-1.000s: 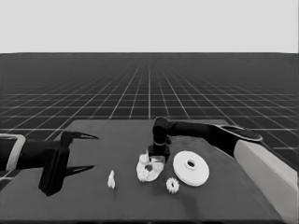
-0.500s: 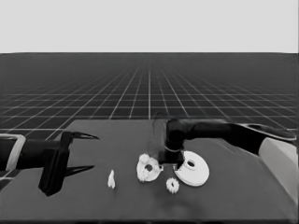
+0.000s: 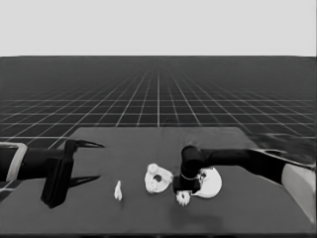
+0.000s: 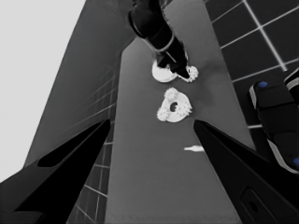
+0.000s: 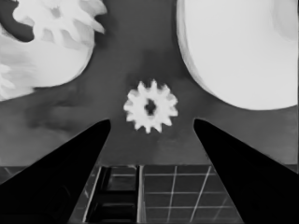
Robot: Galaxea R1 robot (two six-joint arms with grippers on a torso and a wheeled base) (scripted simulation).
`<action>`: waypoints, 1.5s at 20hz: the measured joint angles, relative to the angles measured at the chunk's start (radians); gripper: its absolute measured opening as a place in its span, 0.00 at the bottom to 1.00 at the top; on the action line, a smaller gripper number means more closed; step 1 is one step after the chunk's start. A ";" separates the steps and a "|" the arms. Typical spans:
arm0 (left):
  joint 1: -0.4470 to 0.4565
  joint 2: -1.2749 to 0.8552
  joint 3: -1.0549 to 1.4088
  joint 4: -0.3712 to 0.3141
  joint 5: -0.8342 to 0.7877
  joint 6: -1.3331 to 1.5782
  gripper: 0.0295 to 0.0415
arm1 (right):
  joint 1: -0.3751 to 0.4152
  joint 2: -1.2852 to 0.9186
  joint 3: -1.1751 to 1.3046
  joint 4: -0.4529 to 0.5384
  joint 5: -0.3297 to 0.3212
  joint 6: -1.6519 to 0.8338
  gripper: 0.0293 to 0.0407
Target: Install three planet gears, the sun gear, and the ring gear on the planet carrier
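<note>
Item, right gripper [image 3: 182, 192]: I see it over the table's front middle, between the two round parts, pointing down above a loose gear [image 5: 150, 106]. In my right wrist view its fingers [image 5: 60, 168] stand spread wide with nothing between them; the gear lies on the table beyond the tips, untouched.

Item, smaller round part [image 3: 158, 178]: flat on the table left of the right gripper, with toothed gears [image 4: 184, 108] sitting on its face around the dark centre hole.

Item, larger round part [image 3: 210, 182]: flat on the table just right of the right gripper, partly hidden by the arm.

Item, thin white piece [image 3: 118, 190]: alone on the table, left of the smaller round part.

Item, left gripper [image 3: 94, 161]: parked over the table's left end, fingers apart, holding nothing.
</note>
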 joint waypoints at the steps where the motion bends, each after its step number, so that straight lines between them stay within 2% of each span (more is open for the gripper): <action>1: 0.000 0.000 0.000 0.000 0.000 0.000 0.75 | -0.035 0.004 -0.024 -0.033 0.008 -0.017 0.81; 3: 0.000 0.000 0.000 0.000 0.000 0.000 0.75 | -0.065 0.010 -0.049 -0.062 0.019 -0.034 0.81; 8: 0.000 0.000 0.000 0.000 0.000 0.000 0.75 | -0.078 0.012 -0.061 -0.076 0.025 -0.042 0.81; 10: 0.000 0.000 0.000 0.000 0.000 0.000 0.75 | -0.079 0.012 -0.062 -0.076 0.025 -0.043 0.18; 11: 0.000 0.000 0.000 0.000 0.000 0.000 0.75 | -0.078 0.012 -0.062 -0.076 0.025 -0.043 0.14; 18: 0.000 0.000 0.000 0.000 0.000 0.000 0.75 | -0.078 0.013 -0.062 -0.077 0.025 -0.043 0.14; 20: 0.000 0.000 0.000 0.000 0.000 0.000 0.75 | 0.067 -0.009 0.042 0.071 -0.013 0.031 0.15; 21: 0.000 0.000 0.000 0.000 0.000 0.000 0.75 | 0.107 -0.010 0.055 0.108 -0.014 0.042 0.15; 24: 0.000 0.000 0.000 0.000 0.000 0.000 0.75 | 0.152 -0.011 0.064 0.152 -0.012 0.051 0.15; 28: 0.000 0.000 0.000 0.000 0.000 0.000 0.75 | 0.161 -0.011 0.065 0.163 -0.011 0.052 0.15; 30: 0.000 0.000 0.000 0.000 0.000 0.000 0.75 | 0.192 0.251 -0.310 0.195 0.009 -0.057 0.15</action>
